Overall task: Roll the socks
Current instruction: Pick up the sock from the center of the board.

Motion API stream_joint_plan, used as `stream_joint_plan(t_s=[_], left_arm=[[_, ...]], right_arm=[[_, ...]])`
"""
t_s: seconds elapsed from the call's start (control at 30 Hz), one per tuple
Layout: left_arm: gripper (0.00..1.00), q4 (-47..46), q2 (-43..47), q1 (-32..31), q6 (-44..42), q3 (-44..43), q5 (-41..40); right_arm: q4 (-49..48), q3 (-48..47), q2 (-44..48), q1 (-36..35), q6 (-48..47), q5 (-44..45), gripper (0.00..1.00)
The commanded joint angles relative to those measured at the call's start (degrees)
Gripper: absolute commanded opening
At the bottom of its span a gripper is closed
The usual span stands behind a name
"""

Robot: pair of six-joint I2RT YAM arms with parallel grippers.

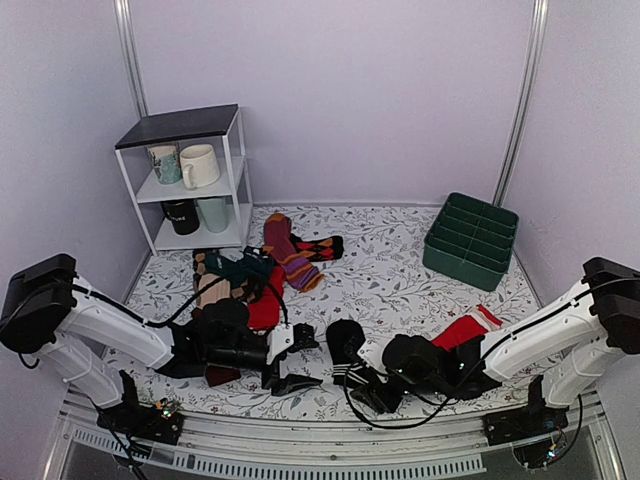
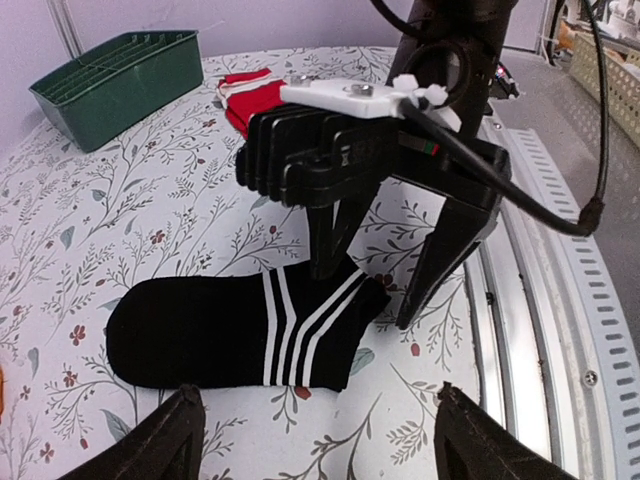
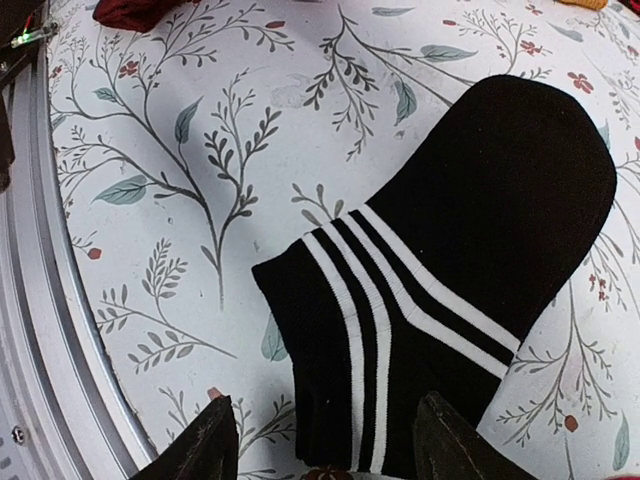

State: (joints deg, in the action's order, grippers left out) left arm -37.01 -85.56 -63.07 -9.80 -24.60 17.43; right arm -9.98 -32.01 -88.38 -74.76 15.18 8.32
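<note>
Socks (image 2: pixel 220 330), short black fabric pair w/ thin white stripes across the cuff, lie flat on the floral-print tablecloth (image 2: pixel 120 200) nr the front edge, btwn both grippers. Right gripper (image 2: pixel 368 298) stands over the cuff end, jaws apart, gripping nothing. Left gripper (image 2: pixel 320 440) faces the socks' long side, jaws wide, empty. Red sock w/ white cuff (image 2: pixel 250 100) lies beyond, nr a green plastic divided bin (image 2: pixel 110 75).

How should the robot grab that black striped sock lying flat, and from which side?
Probably by the cuff, just past the white stripes, coming straight down from above. The black sock lies flat on the table, so only an edge offers something to pinch. The cuff is the near, squared-off end, and the right gripper hangs open over it.
</note>
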Motion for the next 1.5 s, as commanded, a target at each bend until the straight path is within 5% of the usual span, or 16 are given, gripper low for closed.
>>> stream_joint_plan(t_s=[0.0, 0.33, 0.57, 0.93, 1.0, 1.1, 1.23, 1.47], left_arm=[[0.80, -0.42, -1.58, -0.20, 0.09, -0.65, 0.31], [0.80, -1.59, -2.36, -0.17, 0.48, -0.27, 0.65], [0.80, -2.02, -3.24, -0.16, 0.60, -0.36, 0.70], [0.80, -1.92, -2.81, -0.15, 0.87, -0.16, 0.80], [0.80, -1.92, -2.61, -0.19, 0.85, -0.03, 0.69], [0.80, -2.01, -2.36, -0.13, 0.78, 0.07, 0.79], [0.79, -3.35, -2.22, -0.15, 0.53, 0.55, 1.15], [0.74, 1.50, -3.55, -0.27, -3.13, -2.46, 4.36]], right_arm=[[1.91, -0.60, 2.58, -2.11, -2.67, 6.71, 0.61], [3.53, -1.24, 9.60, -3.00, -5.43, 9.09, 0.60], [0.37, 0.81, 4.38, -3.66, -2.91, 4.74, 0.60], [-3.38, 1.82, -4.09, -3.72, -1.43, 9.64, 0.58], [-2.62, 1.91, -4.89, -3.77, -0.90, 9.07, 0.52], [-1.01, 2.30, -5.67, -4.30, 1.08, 8.86, 0.26], [1.20, 2.38, -6.50, -4.96, 4.79, 8.68, 0.12], [4.55, 2.03, -4.38, -4.73, 8.29, 2.09, 0.08]])
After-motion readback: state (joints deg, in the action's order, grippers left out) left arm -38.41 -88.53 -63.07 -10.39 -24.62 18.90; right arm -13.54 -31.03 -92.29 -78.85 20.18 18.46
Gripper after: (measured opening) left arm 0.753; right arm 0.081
